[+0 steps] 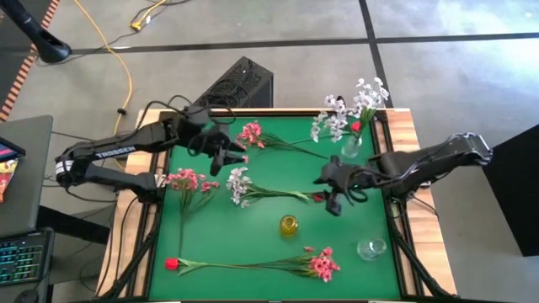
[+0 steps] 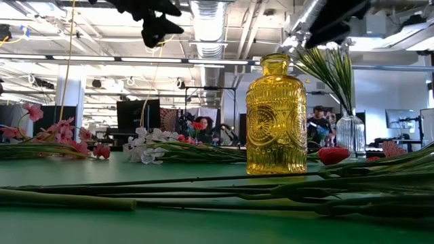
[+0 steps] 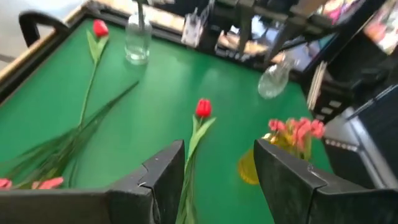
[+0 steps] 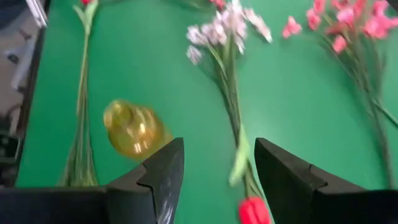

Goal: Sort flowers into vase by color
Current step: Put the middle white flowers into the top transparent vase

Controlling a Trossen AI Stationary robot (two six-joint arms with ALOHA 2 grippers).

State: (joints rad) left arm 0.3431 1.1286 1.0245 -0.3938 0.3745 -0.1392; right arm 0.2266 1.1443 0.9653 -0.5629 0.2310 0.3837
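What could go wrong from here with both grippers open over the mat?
1. The right gripper hangs over a red tulip whose stem lies with a white spray; it may lift both.
2. The yellow vase stands near and could get knocked.
3. The left gripper hangs near the pink spray.

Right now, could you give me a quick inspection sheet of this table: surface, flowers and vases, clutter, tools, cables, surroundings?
Surface: green mat in a wooden frame.
Job's things: white sprays stand in a clear vase at the far right. Yellow vase and a second clear vase stand with nothing in them. Loose on the mat: pink sprays, a white spray, red tulips.
Clutter: nothing seen.
Tools: left tool open above the mat's far left; right tool open above the mat's right, holding nothing.
Cables: yellow cable on the floor.
Surroundings: black case behind the table; keyboard at left.
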